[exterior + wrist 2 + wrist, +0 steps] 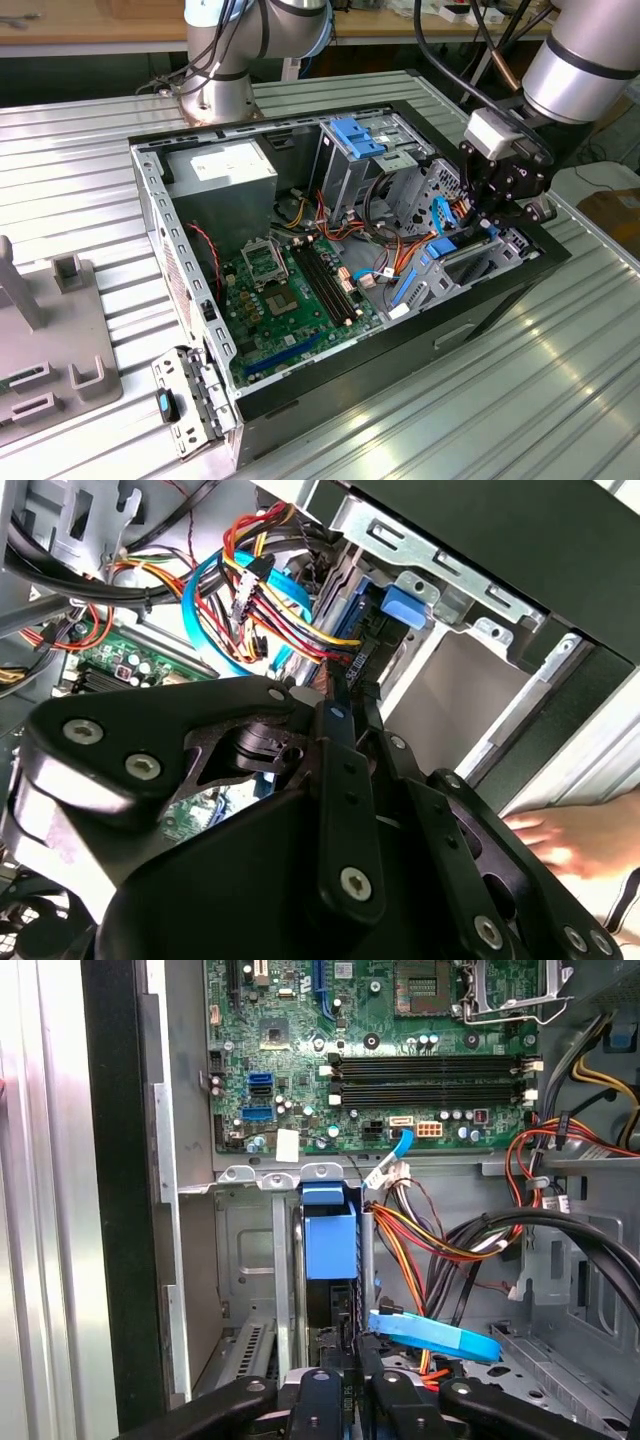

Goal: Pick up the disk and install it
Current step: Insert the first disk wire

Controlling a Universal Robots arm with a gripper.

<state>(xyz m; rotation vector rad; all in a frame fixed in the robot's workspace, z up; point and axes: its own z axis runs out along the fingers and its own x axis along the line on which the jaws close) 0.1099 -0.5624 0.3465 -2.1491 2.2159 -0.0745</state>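
Observation:
The disk (455, 250) stands on edge in the drive bay at the exterior view's right end of the open computer case (150, 200), its blue rail frame showing. In the first wrist view I look along the disk's (335, 1305) thin dark edge, with the blue rail end (330, 1242) sitting in the bay's slot. My gripper (482, 225) reaches down into the case over it. In both wrist views the gripper (345, 1388) (345, 685) has its black fingers (318, 1400) close together on either side of the disk's (365, 620) edge, shut on it.
Bundled coloured cables (450, 1240) and a flat blue cable (435, 1335) hang right beside the bay. The motherboard (290, 290), power-supply box (225, 170) and a cage with a blue latch (355, 135) take up the case. A person's hand (560, 840) rests outside it. A grey fixture (50, 330) stands at the exterior view's left.

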